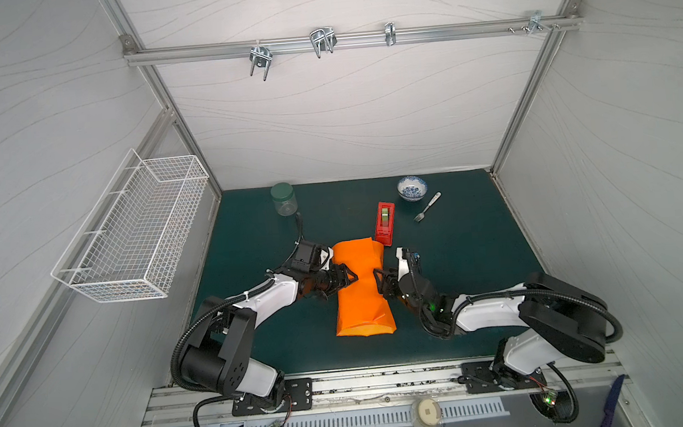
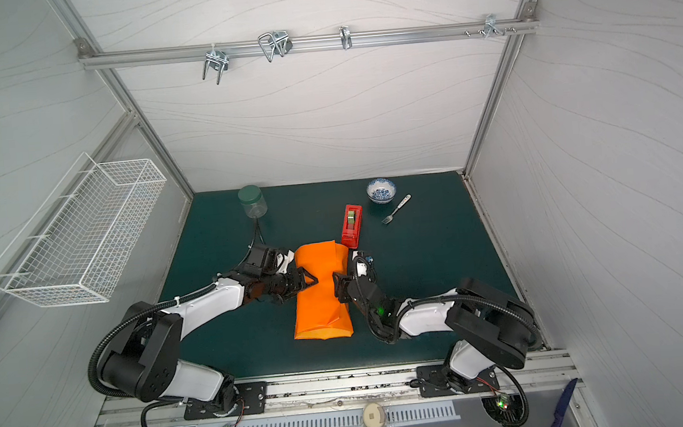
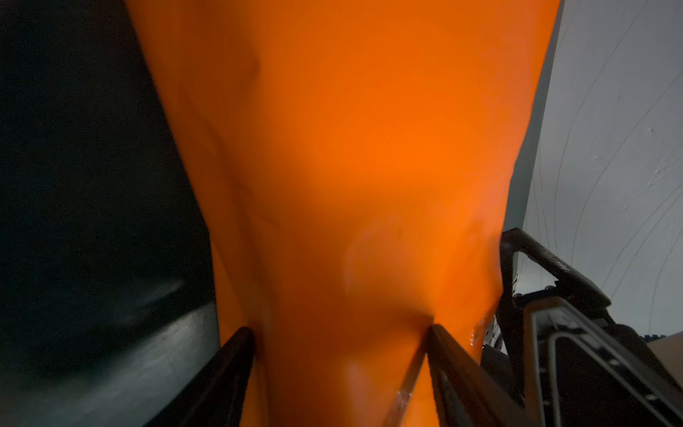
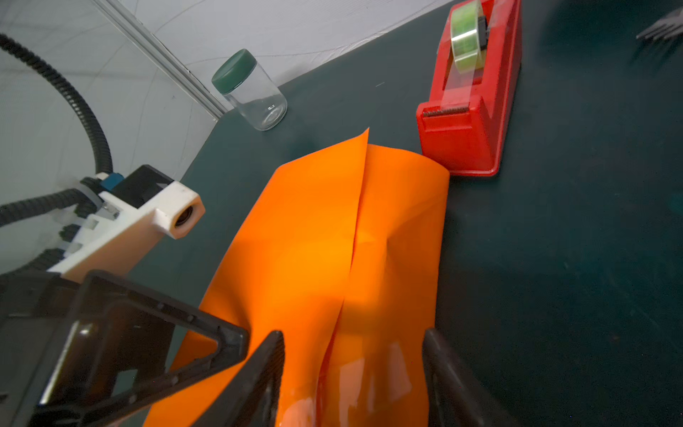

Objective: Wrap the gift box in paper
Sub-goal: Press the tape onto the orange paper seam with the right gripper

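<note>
At centre, the paper (image 1: 363,304) runs lengthwise near-to-far, left claw (image 1: 347,283) and right claw (image 1: 380,284) apparently splayed atop.

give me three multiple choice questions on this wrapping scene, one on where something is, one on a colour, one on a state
1. Where does the red tape dispenser stand?
A) just past the far end of the orange paper
B) on top of the paper
C) at the paper's near end

2. What colour is the lid of the glass jar?
A) red
B) white
C) dark green

3. How does the paper lie?
A) spread flat in one layer
B) folded over into a long bundle
C) crumpled into a ball

Answers:
1 A, both top views show it by the paper's far right corner.
2 C, the right wrist view shows the dark green lid clearly.
3 B, one edge overlaps the other along the top.
</note>
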`<state>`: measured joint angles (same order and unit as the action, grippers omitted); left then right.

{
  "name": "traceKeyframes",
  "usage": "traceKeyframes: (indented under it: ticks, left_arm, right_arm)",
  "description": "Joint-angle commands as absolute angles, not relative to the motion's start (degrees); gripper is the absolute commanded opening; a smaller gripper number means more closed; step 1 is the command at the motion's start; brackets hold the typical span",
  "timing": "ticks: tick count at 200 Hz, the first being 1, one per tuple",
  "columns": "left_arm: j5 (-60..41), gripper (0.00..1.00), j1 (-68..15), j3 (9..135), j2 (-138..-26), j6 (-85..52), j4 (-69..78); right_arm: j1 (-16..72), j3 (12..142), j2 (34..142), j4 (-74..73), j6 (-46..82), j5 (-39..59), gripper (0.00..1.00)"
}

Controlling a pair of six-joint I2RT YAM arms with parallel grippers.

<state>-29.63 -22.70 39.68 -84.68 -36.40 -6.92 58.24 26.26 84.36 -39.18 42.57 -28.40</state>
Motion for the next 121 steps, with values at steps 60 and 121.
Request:
traceKeyframes:
  ticks: [60,121]
  left_arm:
    - [-27.07,0.74,-23.38,37.49,-88.16,-35.69,-13.19]
    - [-26.9,0.75,-23.38,37.35,-87.24,-35.33,-13.53]
  right_arm:
    - [52.47,25.98,70.43,-18.56,40.08,-21.57,0.75]
    - [52.91,40.97,72.4,8.4,31.67,-14.04,0.74]
